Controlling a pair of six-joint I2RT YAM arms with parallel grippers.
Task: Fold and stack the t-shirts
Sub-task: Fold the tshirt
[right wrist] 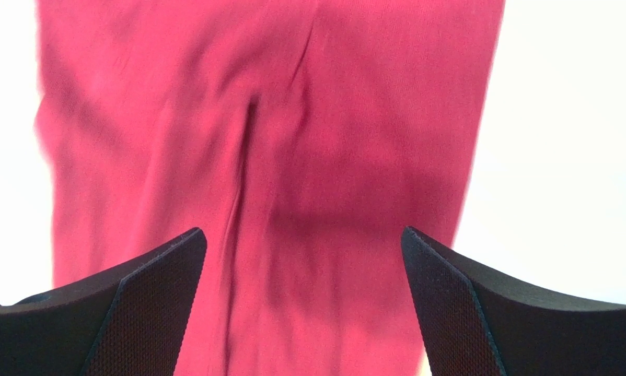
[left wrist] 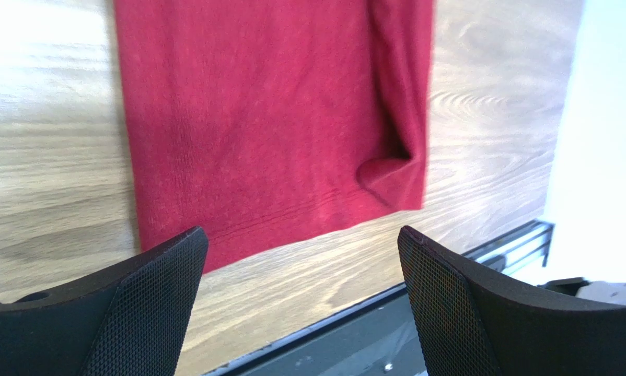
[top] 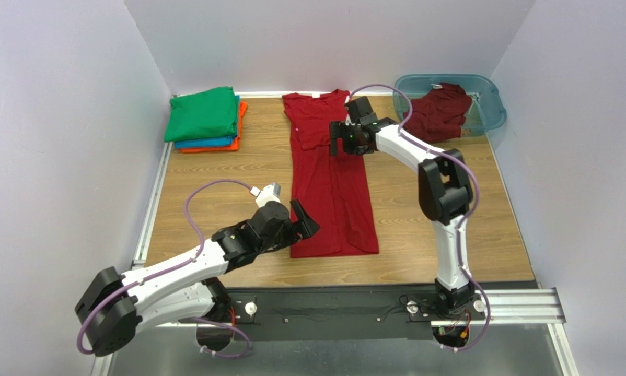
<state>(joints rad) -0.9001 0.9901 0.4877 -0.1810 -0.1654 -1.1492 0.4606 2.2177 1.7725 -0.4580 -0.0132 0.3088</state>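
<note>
White walls close in a wooden tabletop (top: 449, 227) on three sides. Jaws of the left arm (top: 175, 270) stand wide apart with nothing between them, hovering over the near left corner of a dark red shirt (top: 332, 180); the left wrist view shows its hem (left wrist: 277, 223) just beyond the tips. Jaws of the right arm (top: 442, 188) are likewise spread and empty, hanging over the far half of the same shirt, near its right edge. That shirt lies in the middle of the tabletop as a long narrow strip, collar far, hem near, sides already turned in. The step in hand looks like the crosswise fold. To do it well, each pinch should catch every layer at an edge, and the lifted end should travel straight along the strip so that the turned-in right flap, already puckered near the hem, does not spill open. At far left sits the stack: green shirt (top: 202, 113) on top, blue shirt (top: 214, 143) and orange shirt (top: 243, 110) beneath. At far right a teal tub (top: 493, 102) holds another dark red shirt (top: 438, 110). A purple cable (top: 214, 184) looping from the left arm could drag over the cloth.
</note>
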